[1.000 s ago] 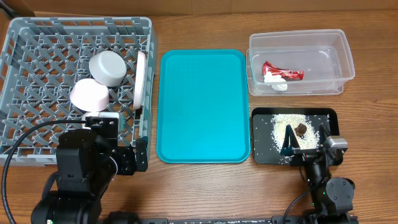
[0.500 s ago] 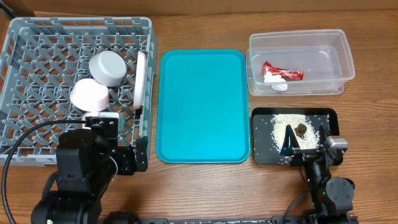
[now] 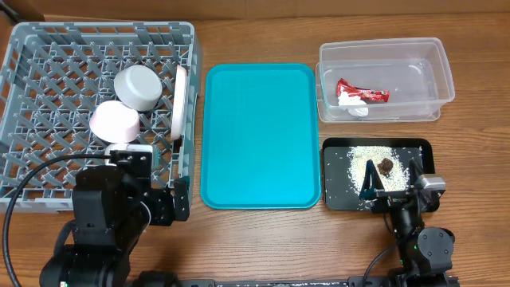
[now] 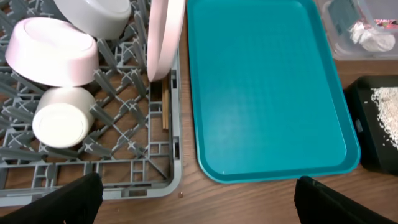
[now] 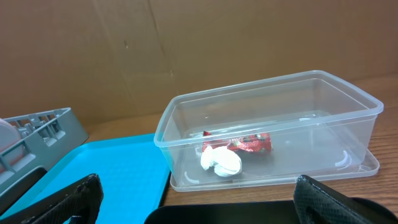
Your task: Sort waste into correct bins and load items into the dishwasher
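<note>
Five items sit in the square grey lattice dish rack (image 3: 103, 29): grey-green bowl (image 3: 138, 86), pale pink bowl (image 3: 114, 121), small white cup (image 4: 60, 124), round white plate (image 3: 180, 102) on edge, and thin wooden chopsticks (image 4: 165, 109). The crumpled red-and-white wrapper (image 3: 362, 94) lies in the clear plastic tub (image 3: 443, 72); loose white rice (image 3: 362, 155) lies in the shallow black tray (image 3: 331, 195). Left hand (image 4: 199, 194) and right hand (image 5: 199, 196) are spread apart and empty. Sorting appears complete, so the next move calls only for parking both arms.

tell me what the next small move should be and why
Probably none, just park: the wrapper lies in the clear tub, the rice in the black tray, and the pink bowl, grey-green bowl, cup, plate and chopsticks all sit in the rack. The left gripper and right gripper look open and empty.
</note>
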Controlling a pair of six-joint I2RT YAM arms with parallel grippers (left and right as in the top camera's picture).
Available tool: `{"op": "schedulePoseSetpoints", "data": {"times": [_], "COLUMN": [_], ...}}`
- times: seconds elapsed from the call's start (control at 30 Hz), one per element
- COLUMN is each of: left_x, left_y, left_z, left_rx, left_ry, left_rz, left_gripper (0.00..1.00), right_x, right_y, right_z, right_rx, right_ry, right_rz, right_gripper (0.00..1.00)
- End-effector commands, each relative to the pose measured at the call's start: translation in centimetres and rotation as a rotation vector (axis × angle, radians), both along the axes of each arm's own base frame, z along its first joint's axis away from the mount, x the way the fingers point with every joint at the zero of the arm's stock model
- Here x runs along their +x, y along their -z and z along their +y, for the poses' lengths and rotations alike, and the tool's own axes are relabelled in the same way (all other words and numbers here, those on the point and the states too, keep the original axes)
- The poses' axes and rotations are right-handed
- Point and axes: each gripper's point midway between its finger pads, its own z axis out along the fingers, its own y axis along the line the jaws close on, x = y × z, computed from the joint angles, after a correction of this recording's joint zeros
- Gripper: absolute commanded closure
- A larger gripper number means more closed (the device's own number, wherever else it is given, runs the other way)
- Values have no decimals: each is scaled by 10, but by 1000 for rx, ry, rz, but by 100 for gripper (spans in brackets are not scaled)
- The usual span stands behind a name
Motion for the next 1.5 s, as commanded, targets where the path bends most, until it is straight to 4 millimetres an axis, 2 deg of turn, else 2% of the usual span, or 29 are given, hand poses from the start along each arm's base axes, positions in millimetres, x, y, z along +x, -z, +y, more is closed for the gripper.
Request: {"op": "schedulePoseSetpoints", "data": {"times": [0.0,0.1,0.33,0.53,0.63,0.87,1.07,1.47], "left_x": [0,8,18,27,31,43,43,43], "left_y": [0,5,44,68,71,62,95,94], "left_z": [6,12,19,27,27,28,28,28], "left_rx": [31,33,26,-38,-43,41,49,48], "left_ry": [-7,-34,-74,-152,-152,-109,-107,-106], "left_rz": [-40,-134,-375,-560,-636,-864,-735,-736], "left_gripper": [0,0,0,0,0,0,0,0], "right_x": [0,0,0,0,0,0,0,0], "right_y": [3,3,3,3,3,3,3,3], "right_z": [1,1,1,1,1,1,1,1], "right_rx": [-1,-1,-1,-1,0,-1,-1,-1], "right_ry": [-6,-6,-6,-6,-6,-6,-6,-6], "right_rz": [-1,0,0,0,-1,-1,-1,-1], "right_gripper": [0,0,0,0,0,0,0,0]}}
